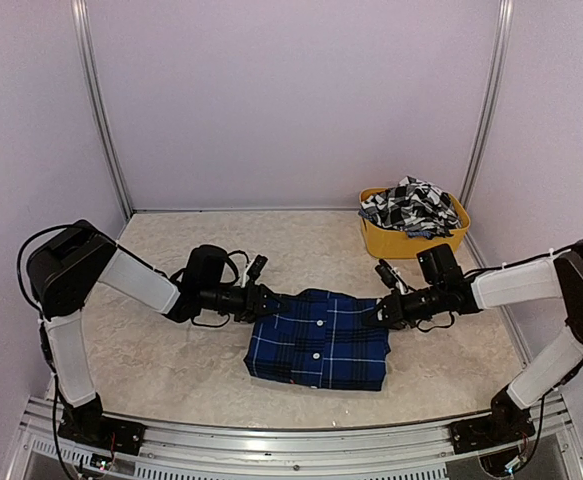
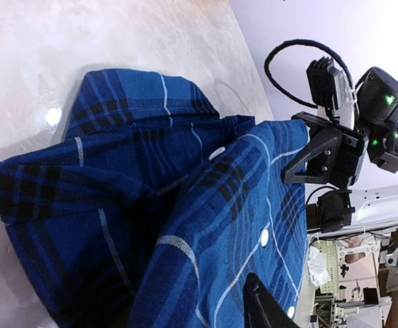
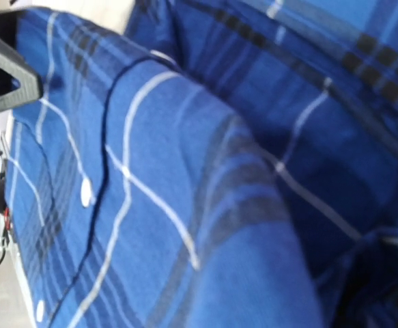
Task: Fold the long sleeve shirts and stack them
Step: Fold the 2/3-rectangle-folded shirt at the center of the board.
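My left pincer (image 1: pixel 269 300) was letting go of one far corner and my right pincer (image 1: pixel 379 315) gripped the other far corner of the blue plaid shirt (image 1: pixel 316 348). It lay folded.

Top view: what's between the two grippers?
The folded blue shirt fills the gap: left gripper at its left edge, right gripper at its right. Clearest in the top view.

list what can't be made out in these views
- Top view: whether the left hand or right hand grips the blue shirt; fingertips too small.
- Right wrist view: cloth fills the blurred frame, hiding the grip.
- Top view: checked shirt partly hidden by the yellow tub wall.
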Controlling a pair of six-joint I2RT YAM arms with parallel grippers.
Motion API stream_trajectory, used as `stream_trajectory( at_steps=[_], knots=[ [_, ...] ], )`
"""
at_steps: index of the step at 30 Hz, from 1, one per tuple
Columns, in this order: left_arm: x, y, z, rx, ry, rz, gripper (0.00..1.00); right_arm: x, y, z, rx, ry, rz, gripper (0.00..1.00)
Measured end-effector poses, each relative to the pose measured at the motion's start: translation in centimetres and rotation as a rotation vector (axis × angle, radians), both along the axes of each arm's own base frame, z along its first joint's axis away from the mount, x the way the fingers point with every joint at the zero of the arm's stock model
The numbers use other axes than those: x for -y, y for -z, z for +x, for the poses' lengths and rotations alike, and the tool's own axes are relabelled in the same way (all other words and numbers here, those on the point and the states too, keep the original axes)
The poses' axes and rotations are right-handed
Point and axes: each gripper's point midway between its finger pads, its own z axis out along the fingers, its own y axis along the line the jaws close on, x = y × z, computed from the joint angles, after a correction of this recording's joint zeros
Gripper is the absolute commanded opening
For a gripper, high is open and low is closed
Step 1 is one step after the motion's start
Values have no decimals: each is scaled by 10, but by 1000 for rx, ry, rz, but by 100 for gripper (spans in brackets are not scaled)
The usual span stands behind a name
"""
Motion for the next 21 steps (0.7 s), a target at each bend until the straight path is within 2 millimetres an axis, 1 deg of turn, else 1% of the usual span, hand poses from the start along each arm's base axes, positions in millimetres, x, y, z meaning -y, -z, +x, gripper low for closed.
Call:
stream_trajectory(
  at_steps=[4, 7, 10, 14, 17, 19, 20, 21],
  knots=[
    [-3, -5, 4, 37, -15, 21, 42, 8, -15, 1, 58, 43, 5, 0],
    [-6, -4, 7, 55, -32, 43, 46, 16, -18, 4, 78, 78, -1, 0],
    [-9, -1, 10, 70, -49, 67, 50, 23, -9, 5, 74, 107, -27, 0],
    [-13, -1, 14, 92, -76, 99, 54, 34, 6, 0, 69, 146, -73, 0],
    [-16, 0, 18, 112, -99, 125, 61, 44, 16, -3, 68, 189, -115, 1],
    [-19, 3, 20, 126, -117, 152, 67, 51, 22, -5, 64, 221, -143, 8],
    [-20, 4, 21, 132, -121, 164, 73, 53, 25, -6, 59, 234, -153, 12],
    [-22, 5, 22, 139, -133, 180, 94, 57, 30, -7, 57, 245, -168, 15]
  ],
)
